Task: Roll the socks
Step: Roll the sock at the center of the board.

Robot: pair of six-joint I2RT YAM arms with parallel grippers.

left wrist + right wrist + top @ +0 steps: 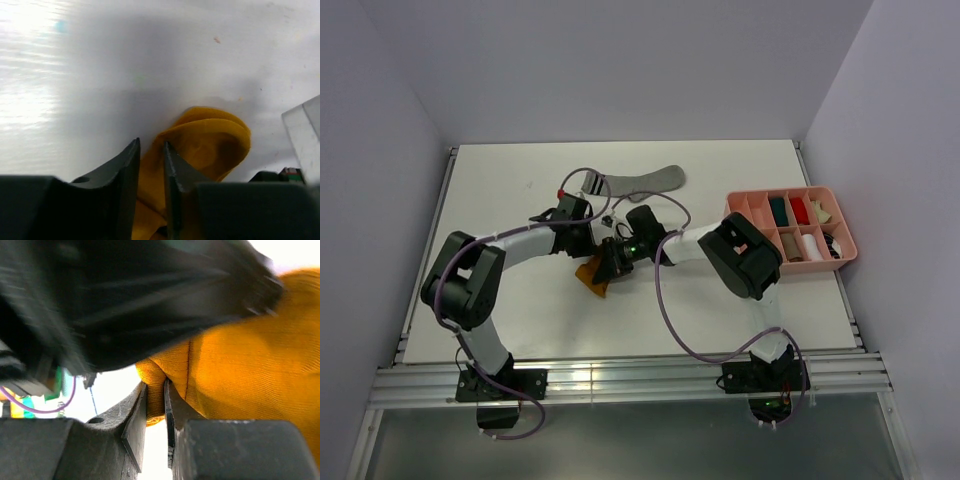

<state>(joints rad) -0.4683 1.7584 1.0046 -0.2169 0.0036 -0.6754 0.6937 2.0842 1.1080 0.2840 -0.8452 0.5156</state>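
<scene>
At mid-table, left gripper [151,150] starts to release mustard sock [597,277] from near-closed fingers; right gripper [155,390] clamps a fold of it just beside. Rolling looks midway, bundle loose; next move needs both to turn and tuck without dropping fabric.

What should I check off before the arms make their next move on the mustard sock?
1. Right gripper pinching a fold of the mustard sock: ok.
2. Left gripper starting to open on the same sock: ok, fabric fills its narrow gap.
3. Roll finished: not ok, only a loose curl.
4. Grippers clear of each other: cannot tell, they crowd together in the top view.
5. Grey sock out of the way: ok, lying farther back, apart.
</scene>
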